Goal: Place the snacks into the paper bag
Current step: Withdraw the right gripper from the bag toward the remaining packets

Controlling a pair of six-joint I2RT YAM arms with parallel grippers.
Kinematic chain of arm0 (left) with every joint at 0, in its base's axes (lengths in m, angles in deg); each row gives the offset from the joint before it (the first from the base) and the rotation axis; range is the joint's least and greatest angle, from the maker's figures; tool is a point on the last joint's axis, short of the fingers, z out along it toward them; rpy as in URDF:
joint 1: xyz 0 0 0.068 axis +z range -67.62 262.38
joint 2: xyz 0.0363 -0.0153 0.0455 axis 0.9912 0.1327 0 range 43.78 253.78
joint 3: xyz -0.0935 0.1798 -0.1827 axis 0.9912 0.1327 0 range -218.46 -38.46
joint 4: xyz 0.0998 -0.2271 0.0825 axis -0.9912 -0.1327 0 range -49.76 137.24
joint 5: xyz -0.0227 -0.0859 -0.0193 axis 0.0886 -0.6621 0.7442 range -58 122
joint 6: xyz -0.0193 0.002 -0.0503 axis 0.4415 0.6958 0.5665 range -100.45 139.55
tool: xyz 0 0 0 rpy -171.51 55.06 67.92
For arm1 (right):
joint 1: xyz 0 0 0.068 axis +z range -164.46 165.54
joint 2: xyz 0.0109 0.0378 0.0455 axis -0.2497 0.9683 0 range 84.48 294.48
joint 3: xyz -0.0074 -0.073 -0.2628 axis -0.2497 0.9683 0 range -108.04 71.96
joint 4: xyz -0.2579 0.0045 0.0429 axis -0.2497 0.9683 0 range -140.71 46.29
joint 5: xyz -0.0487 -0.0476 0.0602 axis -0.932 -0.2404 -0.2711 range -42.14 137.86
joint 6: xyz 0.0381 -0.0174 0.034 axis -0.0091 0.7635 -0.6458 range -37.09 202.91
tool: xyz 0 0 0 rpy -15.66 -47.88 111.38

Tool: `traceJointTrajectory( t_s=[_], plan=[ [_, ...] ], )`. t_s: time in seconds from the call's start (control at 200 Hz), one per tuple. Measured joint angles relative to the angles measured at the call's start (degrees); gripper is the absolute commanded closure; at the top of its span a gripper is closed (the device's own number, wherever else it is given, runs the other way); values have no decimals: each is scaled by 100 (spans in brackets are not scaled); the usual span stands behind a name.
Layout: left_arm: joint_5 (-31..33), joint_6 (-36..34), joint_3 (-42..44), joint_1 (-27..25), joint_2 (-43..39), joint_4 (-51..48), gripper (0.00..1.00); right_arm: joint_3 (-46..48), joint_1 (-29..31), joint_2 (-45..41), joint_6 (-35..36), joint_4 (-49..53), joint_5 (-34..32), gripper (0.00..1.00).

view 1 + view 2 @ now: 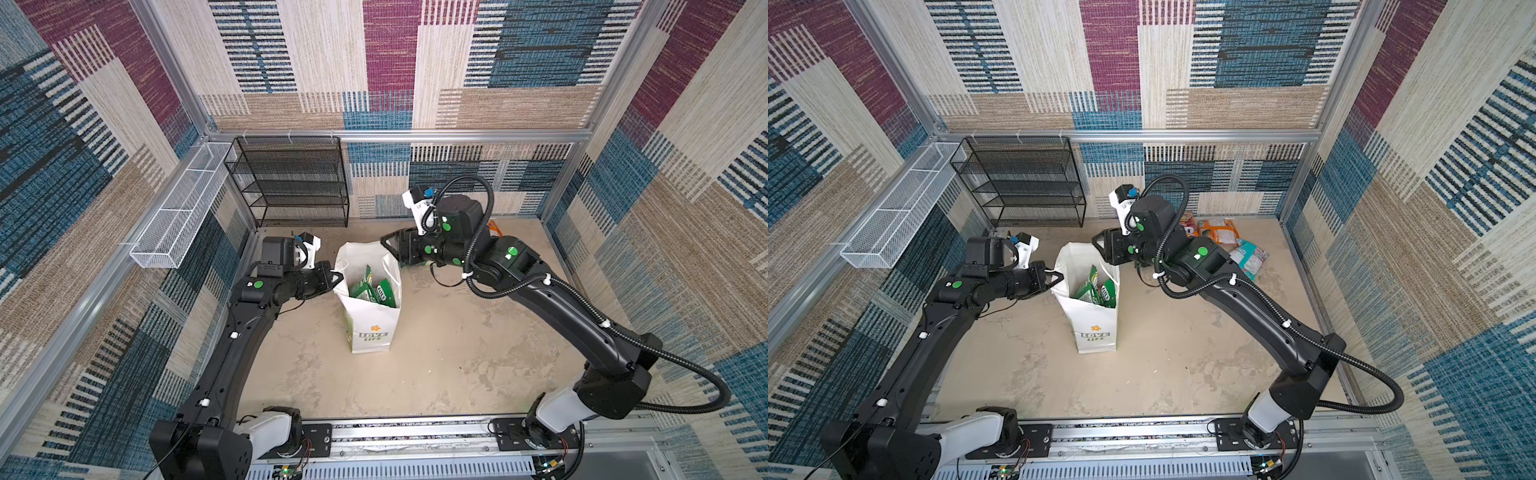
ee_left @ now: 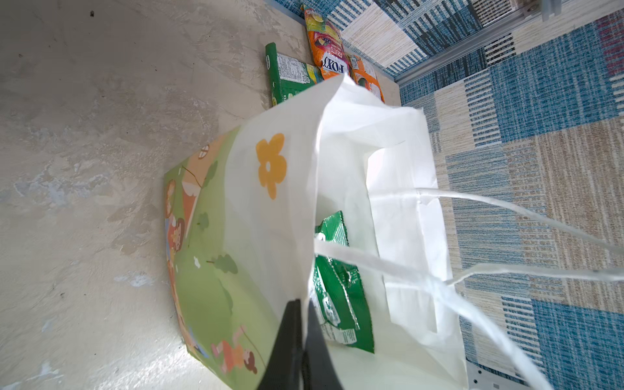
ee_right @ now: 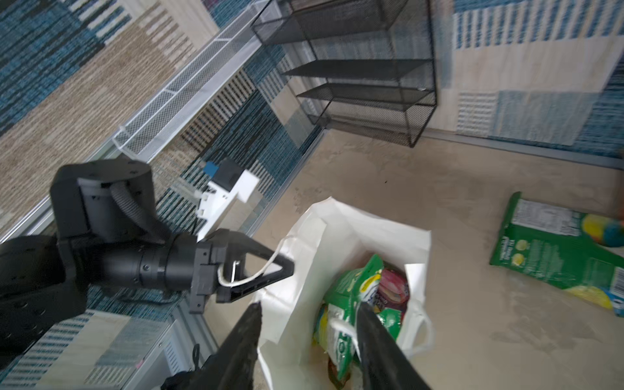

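L tool [image 3: 287, 268] clamped on paper bag [image 1: 1096, 328] rim. R tool [image 3: 309, 307] jaws apart over bag mouth, green pkts [image 1: 1096, 286] inside. Other snacks [image 1: 1221, 232] on table [image 1: 1183, 374], right of bag, behind R tool; R arm [image 1: 1246, 303] nearer.

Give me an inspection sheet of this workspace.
Surface: beige mottled tabletop, stained.
Job's things: tall white paper bag upright and open, green crinkly snack packets inside; orange packet, teal-white packet and green flat packet lying on the table outside it.
Clutter: nothing seen.
Pincers: left pincer shut on the bag's rim; right pincer open over the bag's mouth.
Cables: black corrugated hose looping above the right arm, apart from the bag.
Surroundings: black mesh rack, white wire tray, patterned fabric walls.
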Motion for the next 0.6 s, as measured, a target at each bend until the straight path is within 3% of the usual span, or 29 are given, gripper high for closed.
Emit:
traceJointTrajectory(
  t_s=[0.19,0.381,0.601],
  plan=[
    [0,0,-4,0,0,-13,100,855,-855,-682,-44,-188,-238,19],
    [2,-2,-7,0,-11,-37,100,1873,-1589,-647,-160,-623,-356,18],
    [17,-4,-13,0,-17,-46,100,2190,-1810,680,-122,-881,-323,24]
  ],
)
